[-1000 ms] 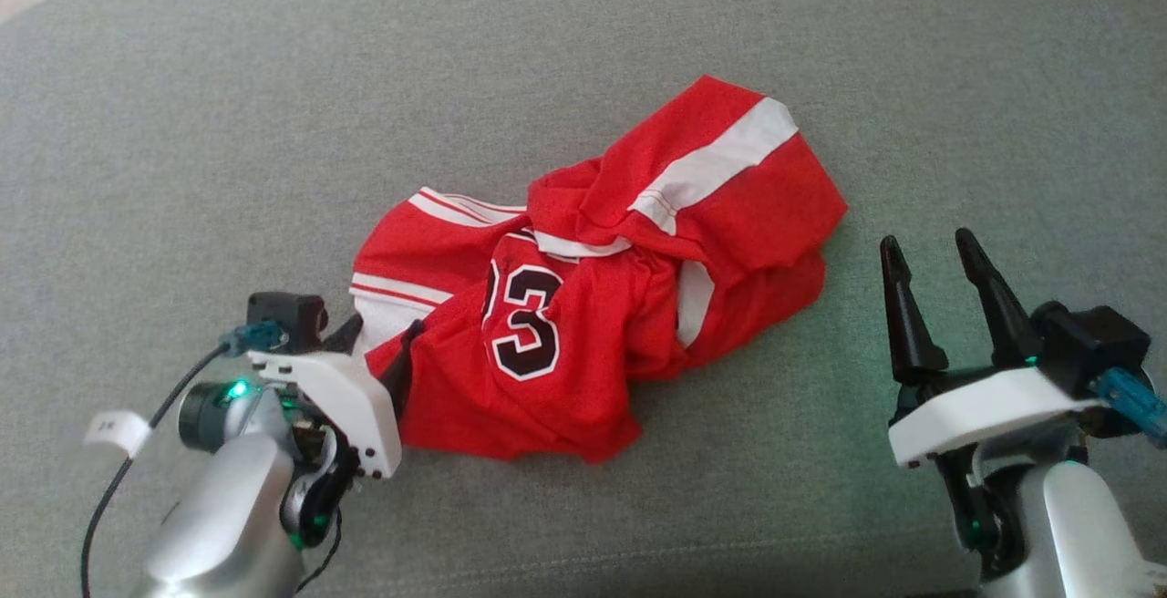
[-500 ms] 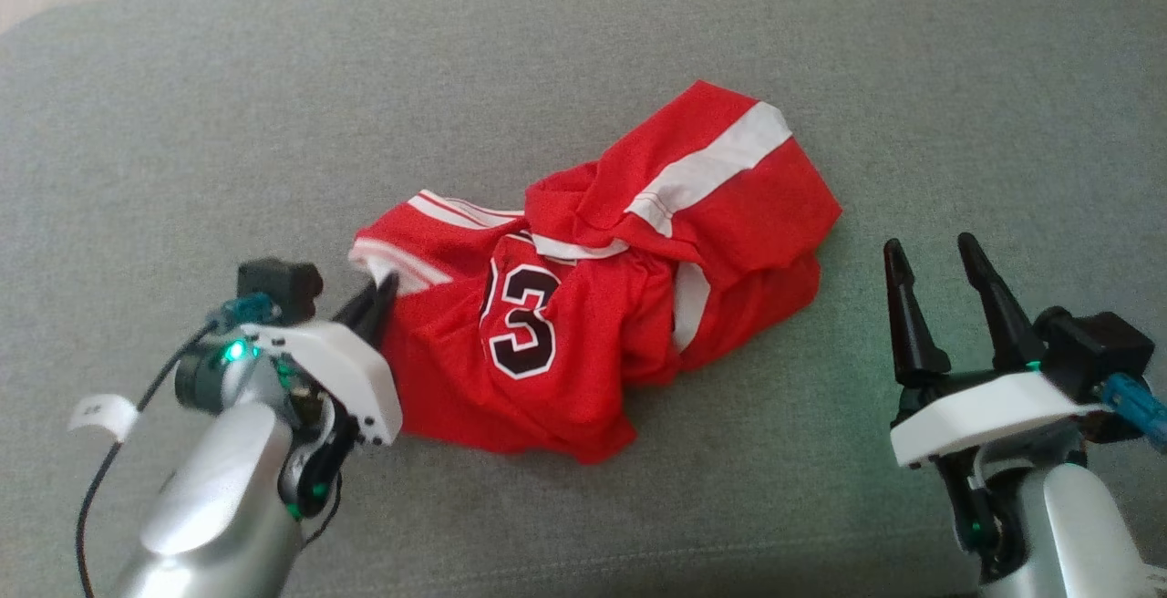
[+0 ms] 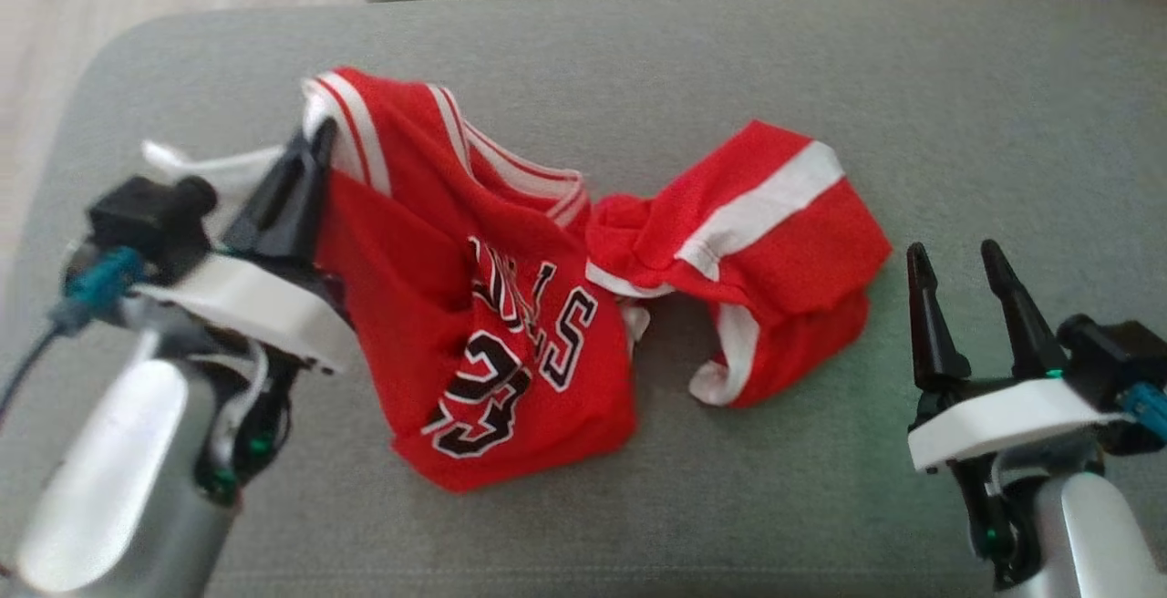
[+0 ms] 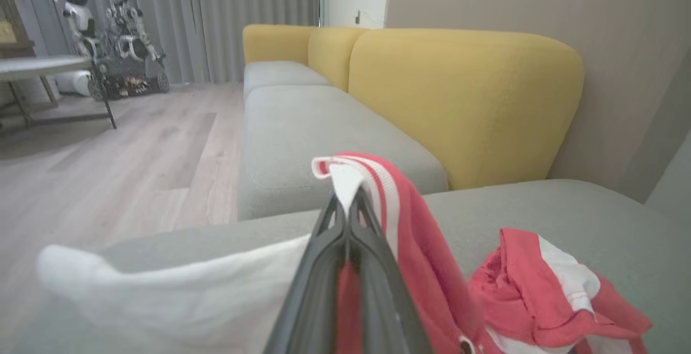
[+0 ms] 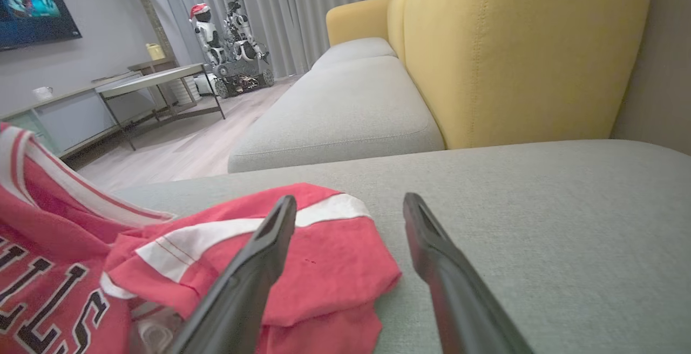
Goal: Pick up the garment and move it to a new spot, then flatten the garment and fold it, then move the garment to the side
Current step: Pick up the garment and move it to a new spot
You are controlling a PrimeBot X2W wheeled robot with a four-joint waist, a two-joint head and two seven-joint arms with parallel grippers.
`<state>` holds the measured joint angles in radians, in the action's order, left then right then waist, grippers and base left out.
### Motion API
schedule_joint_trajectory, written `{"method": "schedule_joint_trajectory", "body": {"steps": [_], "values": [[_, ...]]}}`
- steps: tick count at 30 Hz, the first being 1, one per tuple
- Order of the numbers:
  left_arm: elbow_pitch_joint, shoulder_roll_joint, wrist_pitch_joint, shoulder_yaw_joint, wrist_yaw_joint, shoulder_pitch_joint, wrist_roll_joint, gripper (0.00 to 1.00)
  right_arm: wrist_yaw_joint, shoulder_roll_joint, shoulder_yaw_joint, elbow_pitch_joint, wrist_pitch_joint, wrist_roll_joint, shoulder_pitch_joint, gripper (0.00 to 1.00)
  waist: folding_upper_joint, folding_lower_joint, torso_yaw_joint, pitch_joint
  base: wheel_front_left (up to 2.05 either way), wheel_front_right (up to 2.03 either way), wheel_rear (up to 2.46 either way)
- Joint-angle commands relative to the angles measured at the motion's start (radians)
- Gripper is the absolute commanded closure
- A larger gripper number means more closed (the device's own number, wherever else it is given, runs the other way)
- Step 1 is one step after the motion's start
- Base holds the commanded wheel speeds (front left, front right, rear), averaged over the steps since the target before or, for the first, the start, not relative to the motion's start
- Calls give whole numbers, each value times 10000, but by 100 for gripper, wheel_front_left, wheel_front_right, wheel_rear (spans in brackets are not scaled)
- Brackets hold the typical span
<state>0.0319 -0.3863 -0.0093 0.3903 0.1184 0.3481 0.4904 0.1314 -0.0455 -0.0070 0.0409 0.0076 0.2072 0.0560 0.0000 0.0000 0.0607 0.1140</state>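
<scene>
Head view gives you the jersey (image 3: 474, 306) stretched left to right across the grey seat cushion (image 3: 693, 42), raised end at the robot's left, lettering legible. Left wrist view adds the left gripper (image 4: 345, 205) with fingers pressed together on its striped edge. Right gripper (image 3: 953, 261) is spread wide, holding nothing, near the bunched red garment with the white stripe
</scene>
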Motion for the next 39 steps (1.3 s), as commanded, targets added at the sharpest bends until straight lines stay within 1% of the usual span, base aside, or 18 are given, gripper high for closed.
{"method": "schedule_joint_trajectory", "body": {"steps": [1, 5, 7, 11, 15, 19, 24, 28, 31, 35, 39], "values": [[380, -414, 12, -597, 70, 392, -78, 100, -7, -47, 221, -399, -53, 35, 99, 0, 0, 0, 240, -129, 0, 0, 0], [1052, -966, 384, -1071, 333, 613, -174, 100, -7, -47, 173, -507, -25, 43, 6, 0, 0, 0, 787, -196, 0, 0, 0], [1133, -1194, 510, -1279, 335, 883, -167, 100, -7, -47, 100, -585, -5, 38, -45, 0, 0, 0, 1131, -202, 0, 0, 0], [826, -1615, 683, -1624, 227, 1653, -173, 100, -7, -47, 82, -729, 122, -8, -52, 0, 0, 0, 1675, -150, 0, 0, 0], [149, -1918, 606, -1793, -46, 2729, -263, 100, -7, -47, 103, -859, 251, -95, 26, 0, 0, 0, 2048, -34, 0, 0, 0], [-616, -2104, 342, -1869, -343, 3909, -397, 100, -7, -47, 116, -994, 356, -158, 111, 0, 0, 0, 2213, 150, 0, 0, 0], [-1971, -2338, -156, -2083, -535, 5142, -549, 100, -7, -47, 170, -1199, 522, -236, 217, 0, 0, 0, 2200, 518, 0, 0, 0], [-3160, -2535, -736, -2153, -661, 5819, -761, 100, -7, -47, 143, -1428, 741, -416, 343, 0, 0, 0, 2097, 927, 0, 0, 0], [-4001, -2406, -1178, -2199, -743, 6080, -683, 100, -7, -47, 127, -1673, 940, -568, 449, 0, 0, 0, 2021, 1298, 0, 0, 0], [-5221, -1987, -1727, -2286, -848, 6000, -350, 100, -7, -47, 151, -2008, 1170, -748, 653, 0, 0, 0, 1913, 1767, 0, 0, 0], [-6538, -1439, -2085, -2470, -1014, 5665, 163, 100, -7, -47, 176, -2286, 1368, -845, 840, 0, 0, 0, 1801, 2180, 0, 0, 0]]}}
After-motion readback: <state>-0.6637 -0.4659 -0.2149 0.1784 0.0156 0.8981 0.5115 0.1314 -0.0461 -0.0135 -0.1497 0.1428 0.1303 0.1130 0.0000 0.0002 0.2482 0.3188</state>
